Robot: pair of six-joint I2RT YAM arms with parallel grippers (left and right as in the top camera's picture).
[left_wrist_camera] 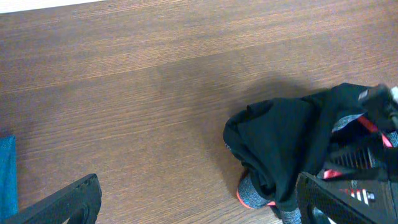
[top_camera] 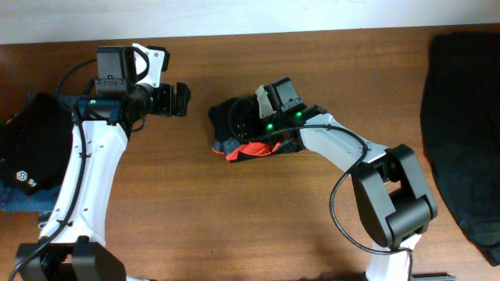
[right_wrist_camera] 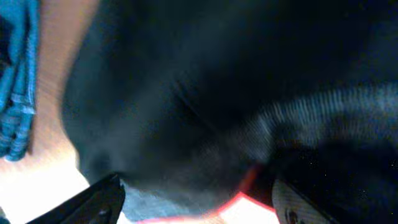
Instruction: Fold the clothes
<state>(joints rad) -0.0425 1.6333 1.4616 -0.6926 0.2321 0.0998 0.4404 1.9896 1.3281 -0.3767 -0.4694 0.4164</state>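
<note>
We find the right wrist view blurred, filled by the black trousers (right_wrist_camera: 217, 93). They lie bunched mid-table (top_camera: 195, 226), partly hidden under the right gripper (right_wrist_camera: 196, 196), whose fingers stand wide against the cloth. The left gripper (top_camera: 178, 100) hangs wide and empty beside the bundle. Another black garment (top_camera: 461, 117) is cut off at the right edge, and the jeans (top_camera: 23, 199) at the left.

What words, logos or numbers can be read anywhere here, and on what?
"S": white print beside a small white emblem on the black garment at the left edge; the rest is not readable.
Red marks in the left wrist view: too blurred to read.
Nothing else is legible.
</note>
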